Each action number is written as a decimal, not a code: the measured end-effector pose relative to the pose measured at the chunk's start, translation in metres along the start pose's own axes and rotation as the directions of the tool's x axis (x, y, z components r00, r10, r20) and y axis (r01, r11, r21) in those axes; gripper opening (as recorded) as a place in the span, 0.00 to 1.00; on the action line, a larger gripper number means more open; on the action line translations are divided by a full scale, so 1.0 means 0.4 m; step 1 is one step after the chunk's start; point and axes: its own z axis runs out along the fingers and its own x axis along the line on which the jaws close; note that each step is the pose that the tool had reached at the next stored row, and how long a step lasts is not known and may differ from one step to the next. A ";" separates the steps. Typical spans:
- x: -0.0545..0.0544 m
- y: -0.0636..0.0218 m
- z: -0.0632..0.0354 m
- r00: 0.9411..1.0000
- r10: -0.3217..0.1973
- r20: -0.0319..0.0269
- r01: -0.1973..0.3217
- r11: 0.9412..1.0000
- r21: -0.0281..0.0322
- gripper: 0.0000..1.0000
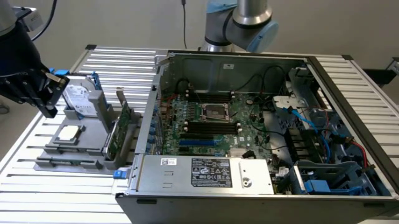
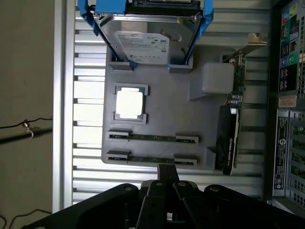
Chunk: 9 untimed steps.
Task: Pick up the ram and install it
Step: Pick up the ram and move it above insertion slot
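Over on the exterior view's left, beside the open PC case (image 1: 231,70) and up above the gray parts holder (image 1: 62,150): gripper (image 1: 48,111), fingers pressed together, pinching nothing. Same deal from the wrist view, gripper (image 2: 165,169) closed up tight, hanging just off the holder's near edge.

Now the ram (image 2: 152,137): looks to be standing on edge in the parts holder (image 2: 167,109), cradled between two little end clips (image 2: 119,135), with a second stick (image 2: 151,159) parked parallel just beside it, nearer the gripper. Not lifted yet, so calling this the very start of the pick.

Tips for doing it clean:
- Spread the fingers before going down. Closed like this, would just poke the board's top edge.
- Pick one stick and commit. With two sitting that near each other, easy to snag both or knock the neighbor.
- Line up across the thin side, around mid-length, well clear of the end clips.
- Come straight down, squeeze the flat faces, lift straight up. No twisting, probably jams in the cradle otherwise.
- Steer clear of the processor chip (image 2: 129,102) and the graphics card (image 2: 228,138), both sharing the holder. Less worry about the hard drive (image 2: 143,43), further off.

Black memory slots (image 1: 212,126) on the motherboard (image 1: 249,135) inside the case, well apart from the holder. Worth gripping square and centered with those in mind.
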 end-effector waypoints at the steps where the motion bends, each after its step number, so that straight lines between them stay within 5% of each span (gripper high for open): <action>1: 0.000 0.000 0.000 1.000 0.000 0.000 0.000 1.000 0.000 0.11; 8: 0.002 0.001 0.000 1.000 0.000 0.001 0.000 1.000 0.000 0.11; 9: 0.003 0.001 0.000 1.000 -0.003 0.008 0.003 1.000 -0.001 0.11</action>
